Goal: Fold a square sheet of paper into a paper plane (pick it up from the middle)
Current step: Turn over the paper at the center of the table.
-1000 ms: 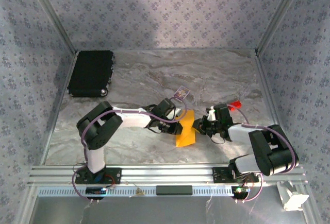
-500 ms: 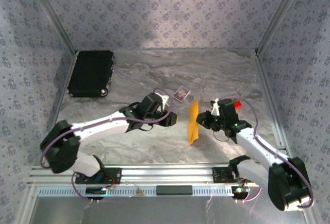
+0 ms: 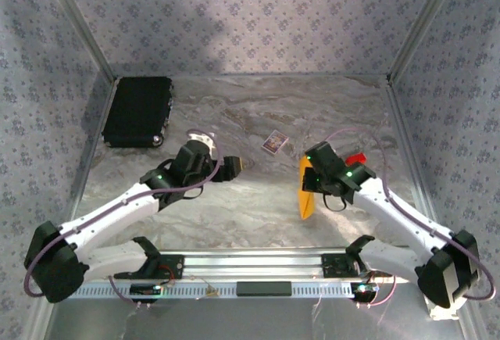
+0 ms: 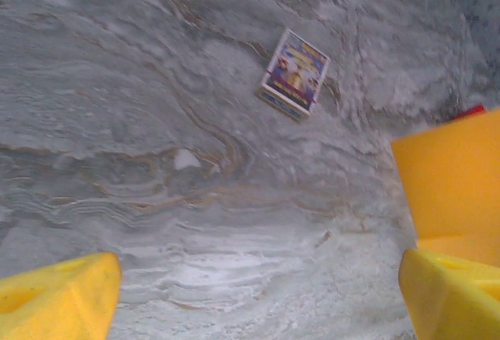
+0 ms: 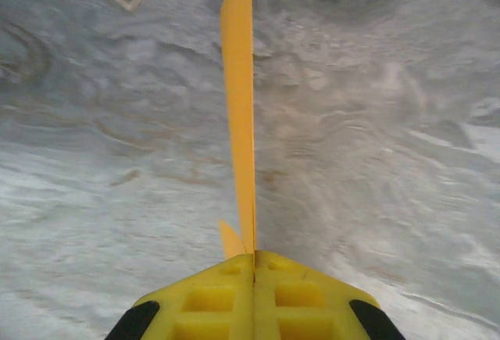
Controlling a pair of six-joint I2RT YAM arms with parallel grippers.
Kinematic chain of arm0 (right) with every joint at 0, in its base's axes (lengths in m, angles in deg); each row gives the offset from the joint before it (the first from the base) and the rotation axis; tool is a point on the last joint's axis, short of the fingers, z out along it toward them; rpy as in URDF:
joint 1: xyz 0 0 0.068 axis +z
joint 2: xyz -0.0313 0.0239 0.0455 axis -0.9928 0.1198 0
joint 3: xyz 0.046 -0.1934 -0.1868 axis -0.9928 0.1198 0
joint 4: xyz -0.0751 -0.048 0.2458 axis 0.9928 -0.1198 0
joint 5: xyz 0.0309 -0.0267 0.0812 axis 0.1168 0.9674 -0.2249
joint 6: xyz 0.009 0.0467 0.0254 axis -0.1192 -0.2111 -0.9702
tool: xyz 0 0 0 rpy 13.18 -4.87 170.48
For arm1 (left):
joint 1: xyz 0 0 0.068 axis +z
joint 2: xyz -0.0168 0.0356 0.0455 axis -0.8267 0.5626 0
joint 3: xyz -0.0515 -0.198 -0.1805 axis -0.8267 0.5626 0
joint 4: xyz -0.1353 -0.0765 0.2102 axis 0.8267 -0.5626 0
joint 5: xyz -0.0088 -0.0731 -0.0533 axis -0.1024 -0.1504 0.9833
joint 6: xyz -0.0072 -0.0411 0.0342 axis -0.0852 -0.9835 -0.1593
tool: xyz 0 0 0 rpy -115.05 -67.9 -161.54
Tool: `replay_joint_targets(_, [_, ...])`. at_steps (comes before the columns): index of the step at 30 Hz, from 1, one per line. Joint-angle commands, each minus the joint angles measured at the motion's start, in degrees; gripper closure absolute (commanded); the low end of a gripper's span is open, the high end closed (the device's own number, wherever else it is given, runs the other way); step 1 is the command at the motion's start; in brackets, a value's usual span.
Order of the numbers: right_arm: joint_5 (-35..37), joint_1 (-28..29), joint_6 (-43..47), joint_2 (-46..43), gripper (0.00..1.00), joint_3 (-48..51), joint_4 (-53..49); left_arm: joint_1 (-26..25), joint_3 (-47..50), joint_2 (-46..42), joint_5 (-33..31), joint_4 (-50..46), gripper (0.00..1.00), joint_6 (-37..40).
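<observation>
Since half a second before, the left arm had swung back toward its own side, and the left end effector now stood well apart from the orange paper. The right arm had lifted the paper off the counter and carried it slightly rightward. The right end effector was closed tight on the paper. In its wrist view the two yellow fingers met with no gap, and the folded paper ran edge-on, straight out from between them, above the marbled surface. The left end effector was spread wide, its yellow fingertips at opposite lower corners of that view with nothing between them but bare counter. The paper hung off to its right, not touching it. A small patterned card lay flat on the counter between the two arms, farther back. A red block sat just behind the right arm, and a black case rested at the far left corner.
</observation>
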State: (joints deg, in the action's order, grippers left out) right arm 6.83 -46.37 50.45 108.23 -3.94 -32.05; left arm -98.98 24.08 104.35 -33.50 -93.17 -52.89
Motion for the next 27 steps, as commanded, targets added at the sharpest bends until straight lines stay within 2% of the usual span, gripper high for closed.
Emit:
replay_joint_targets(1, [18.18, 4.43, -2.77, 5.93, 0.94, -5.71, -12.55, 1.65, 3.09, -4.41, -1.74, -0.99, 0.01, -0.74])
replay_joint_targets(4, [22.42, 8.76, -5.08, 12.77, 0.94, -9.67, -16.22, 3.21, 5.80, -8.47, -3.54, -0.54, 0.00, -2.87])
replay_joint_targets(7, [22.53, 12.10, -6.40, 19.54, 0.92, -12.78, -15.98, 5.31, 7.34, -11.78, -4.19, -1.72, 0.00, -3.59])
replay_joint_targets(13, [13.65, 17.40, -5.52, 31.24, 0.91, -18.39, -8.31, 6.31, 6.49, -15.35, -8.30, -6.80, 0.00, -4.99])
replay_joint_targets(19, [5.72, 20.24, -3.52, 42.26, 0.86, -28.84, -6.80, 6.31, 6.03, -15.04, -6.09, -6.78, 0.00, -3.13])
replay_joint_targets(21, [0.79, 20.07, -2.58, 43.11, 0.83, -29.31, -3.38, 6.43, 5.36, -14.41, -5.67, -7.67, 0.00, -2.75])
replay_joint_targets(23, [-4.44, 19.57, -1.83, 41.27, 0.74, -27.60, 2.06, 6.47, 5.13, -13.99, -4.16, -7.48, 0.00, -2.17])
replay_joint_targets(25, [-6.54, 18.87, -2.15, 38.54, 0.64, -25.41, 5.63, 6.46, 5.23, -13.64, -3.46, -7.37, 0.00, -2.17])
replay_joint_targets(27, [-8.41, 17.34, -2.52, 35.51, 0.60, -22.91, 8.13, 6.41, 5.48, -13.08, -3.10, -7.14, 0.00, -2.42])
